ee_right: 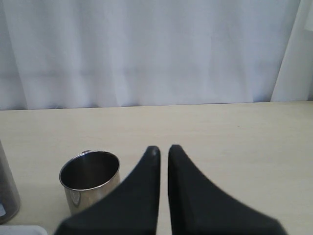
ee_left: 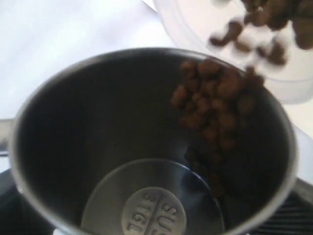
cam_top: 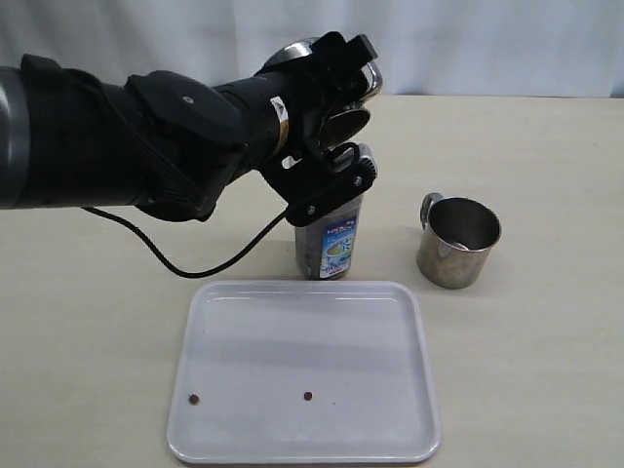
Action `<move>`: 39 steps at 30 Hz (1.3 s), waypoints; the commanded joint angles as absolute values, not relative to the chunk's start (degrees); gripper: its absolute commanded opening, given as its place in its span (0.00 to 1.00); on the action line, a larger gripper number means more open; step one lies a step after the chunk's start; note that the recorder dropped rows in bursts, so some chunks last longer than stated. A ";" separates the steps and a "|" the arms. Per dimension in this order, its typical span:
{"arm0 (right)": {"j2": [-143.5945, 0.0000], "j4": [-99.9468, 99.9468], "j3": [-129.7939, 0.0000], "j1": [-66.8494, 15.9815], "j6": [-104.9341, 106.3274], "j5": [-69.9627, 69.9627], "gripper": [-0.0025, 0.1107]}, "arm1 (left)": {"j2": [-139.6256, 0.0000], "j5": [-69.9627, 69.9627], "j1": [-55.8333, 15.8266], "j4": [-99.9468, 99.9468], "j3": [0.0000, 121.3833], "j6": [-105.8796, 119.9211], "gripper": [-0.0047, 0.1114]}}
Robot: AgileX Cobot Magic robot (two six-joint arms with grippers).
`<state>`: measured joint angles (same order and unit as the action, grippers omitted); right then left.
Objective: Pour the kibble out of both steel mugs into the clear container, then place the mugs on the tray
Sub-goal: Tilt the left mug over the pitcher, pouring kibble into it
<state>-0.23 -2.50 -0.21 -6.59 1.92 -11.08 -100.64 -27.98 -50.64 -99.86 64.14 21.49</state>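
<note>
My left gripper [cam_top: 341, 112] is shut on a steel mug [cam_top: 347, 121], tipped mouth-down over the clear container [cam_top: 330, 239]. In the left wrist view the mug [ee_left: 98, 147] fills the frame. Kibble [ee_left: 215, 98] slides along its wall and drops over the rim into the container [ee_left: 293, 83]. The container holds brown pellets and has a blue-yellow label. The second steel mug [cam_top: 458, 242] stands upright to the container's right, looking empty. My right gripper [ee_right: 164, 149] hovers shut to the right of that mug [ee_right: 90, 178], holding nothing. The white tray [cam_top: 302, 322] lies in front of the container.
Two stray pellets, one [cam_top: 194, 399] to the left of the other [cam_top: 308, 396], lie on the tray. A black cable [cam_top: 185, 268] hangs in a loop from the left arm. A white curtain [ee_right: 146, 49] backs the table's far edge.
</note>
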 commanded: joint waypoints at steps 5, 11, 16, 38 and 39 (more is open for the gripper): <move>0.00 -2.08 0.00 -6.78 2.09 -11.05 0.06 | -100.39 -32.50 -52.44 -99.95 64.79 24.43 0.04; 0.00 -2.08 0.00 -6.78 2.09 -11.05 0.06 | -100.39 -35.34 -53.93 -99.95 64.79 26.32 0.04; 0.00 -2.08 0.00 -6.78 2.09 -11.05 0.06 | -100.39 -38.77 -55.63 -99.95 64.79 28.43 0.04; 0.00 -2.08 0.00 -6.78 2.09 -11.05 0.06 | -100.50 -41.05 -56.66 -99.95 64.76 24.80 0.04; 0.00 -2.08 0.00 -6.78 2.09 -11.05 0.06 | -100.50 -40.44 -56.66 -99.95 64.76 24.66 0.04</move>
<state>-0.23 -2.50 -0.21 -6.59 1.92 -11.08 -101.19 -40.49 -56.53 -99.76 64.28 27.18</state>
